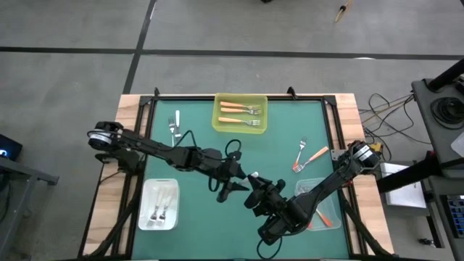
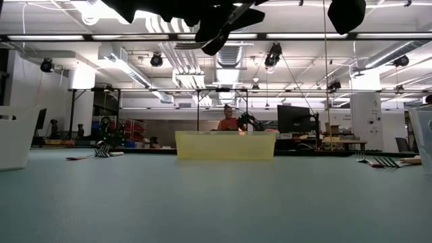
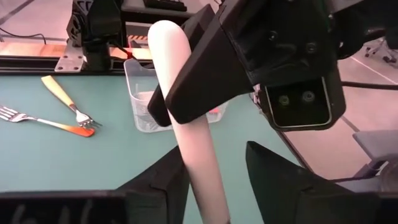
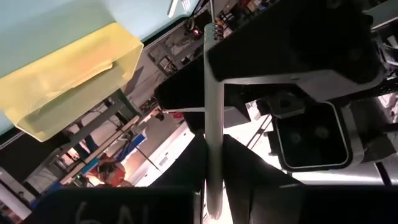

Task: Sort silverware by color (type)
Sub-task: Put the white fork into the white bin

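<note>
Looking down at mid-table, you see the right end effector clamped on a white-handled metal fork held above the green table, while the left end effector brackets its handle, fingers parted.

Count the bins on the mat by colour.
Yellow bin: 1
White bin: 1
Clear bin: 1
Total: 3
</note>
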You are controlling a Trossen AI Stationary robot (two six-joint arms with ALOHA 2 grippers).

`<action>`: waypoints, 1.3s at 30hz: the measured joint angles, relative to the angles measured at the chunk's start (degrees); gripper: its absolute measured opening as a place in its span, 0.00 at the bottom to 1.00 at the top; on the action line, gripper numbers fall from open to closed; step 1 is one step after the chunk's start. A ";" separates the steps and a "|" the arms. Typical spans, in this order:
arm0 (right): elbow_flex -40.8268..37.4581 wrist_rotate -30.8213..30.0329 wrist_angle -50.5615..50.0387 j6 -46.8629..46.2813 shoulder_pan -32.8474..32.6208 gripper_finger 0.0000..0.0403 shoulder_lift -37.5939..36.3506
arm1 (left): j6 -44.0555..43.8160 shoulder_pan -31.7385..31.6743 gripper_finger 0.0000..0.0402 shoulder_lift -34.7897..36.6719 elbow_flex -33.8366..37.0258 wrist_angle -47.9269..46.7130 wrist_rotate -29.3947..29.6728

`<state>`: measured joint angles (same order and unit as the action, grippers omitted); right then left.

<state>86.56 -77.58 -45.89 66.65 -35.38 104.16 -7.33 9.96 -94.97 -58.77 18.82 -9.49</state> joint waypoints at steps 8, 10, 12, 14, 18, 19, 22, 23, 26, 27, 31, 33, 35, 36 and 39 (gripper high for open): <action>0.00 0.12 -0.09 0.21 -0.01 0.06 0.00 | -0.05 -0.08 0.10 -0.14 -0.80 -2.45 0.74; 0.00 0.07 -0.27 0.36 -0.02 0.08 0.00 | -0.81 -0.15 0.06 -0.09 -0.80 -2.73 0.74; 0.00 0.20 0.00 -0.33 0.00 0.10 0.00 | -0.92 -0.08 0.06 -0.08 -0.86 -2.76 0.76; 0.00 0.51 0.14 -0.78 0.02 0.12 0.00 | -0.81 0.00 0.05 -0.05 -0.85 -2.81 0.87; 0.00 1.95 0.17 -0.90 0.14 0.15 0.00 | -1.28 0.03 0.03 -0.05 -0.85 -3.68 1.43; 0.00 2.05 0.20 -1.02 0.17 0.15 0.00 | -1.78 -0.01 0.03 -0.03 -0.85 -3.95 1.42; 0.12 2.21 0.15 -2.87 0.35 0.15 0.00 | -2.82 -0.11 0.03 0.03 -0.85 -4.43 2.09; 0.20 2.21 0.14 -3.79 0.39 0.16 0.00 | -3.14 -0.11 0.03 0.07 -0.85 -4.45 2.28; 0.27 2.47 0.02 -4.08 0.52 0.16 0.00 | -3.73 -0.13 0.03 0.08 -1.23 -4.90 2.41; 0.28 2.59 0.00 -4.09 0.53 0.16 0.00 | -3.82 -0.13 0.03 0.08 -1.33 -4.98 2.43; 0.33 2.54 0.07 -4.47 0.54 0.16 -0.07 | -4.62 -0.25 0.03 0.27 -1.50 -5.21 2.49; 0.33 2.66 0.07 -5.69 0.58 0.16 -0.39 | -4.66 -0.62 0.03 0.31 -1.50 -5.38 2.46; 0.33 2.85 0.11 -7.08 0.61 0.16 -0.78 | -4.73 -1.11 0.03 0.41 -1.50 -5.60 2.38; 0.33 3.00 0.09 -7.90 0.61 0.16 -1.04 | -4.87 -1.31 0.03 0.43 -1.50 -5.56 2.35; 0.33 3.33 -0.02 -13.61 0.88 0.16 -1.61 | -5.22 -1.49 0.03 0.51 -1.50 -5.15 2.24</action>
<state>86.89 -74.25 -45.91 53.05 -34.49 102.55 -12.54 8.47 -94.45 -60.27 13.67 -7.25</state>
